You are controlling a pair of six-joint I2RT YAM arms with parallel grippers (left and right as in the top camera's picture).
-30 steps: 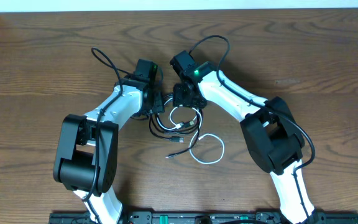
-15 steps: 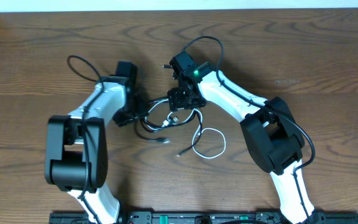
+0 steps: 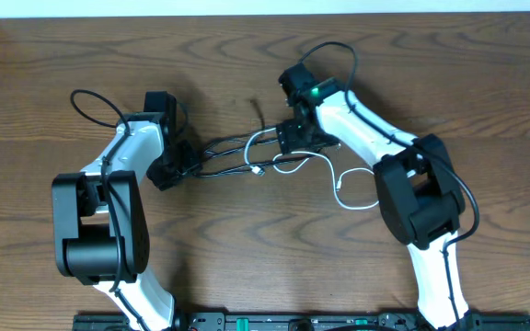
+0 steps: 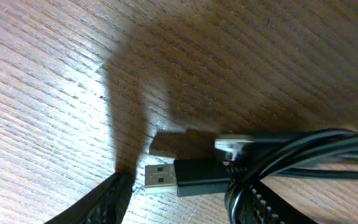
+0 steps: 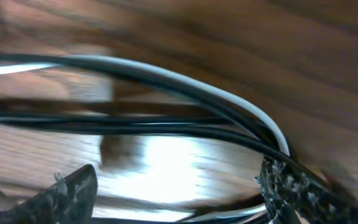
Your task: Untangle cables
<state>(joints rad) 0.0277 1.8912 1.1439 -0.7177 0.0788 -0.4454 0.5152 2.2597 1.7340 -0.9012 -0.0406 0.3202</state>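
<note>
- The long thin black cable [image 3: 224, 158] lies stretched in several strands between the two arms across the middle of the brown wood-grain surface [image 3: 81, 55]. The shorter white cable [image 5: 185, 79] crosses it near the right arm and trails off toward the near side.
- The left tool [image 3: 175, 167] sits at the cable's left end. Its wrist view shows the fingertips apart, with the black cable's silver-tipped flat plug [image 4: 188, 177] lying between them and black strands bunched against one finger. I cannot tell whether anything is actually pinched.
- The right tool [image 3: 294, 140] has its jaws wide apart. Black and white strands run across the gap, and none looks clamped.
- Risk: if the arms pull further apart while the white cable is threaded among the black strands, the crossing will likely cinch into a tighter knot.
- Risk: strands resting against a finger can snag. A lift of the right tool could then drag both cables together and undo the separation.
- Risk: if the left hold is only a hook on the finger, the black cable may slip off and spring back into a heap.
- Room: bare wood lies far left, far right and toward the far edge.
- Limit: the near side has bare wood in the middle but is flanked by both arm bases and their own thick wires, so the loose ends are better laid outward than toward the robot.
</note>
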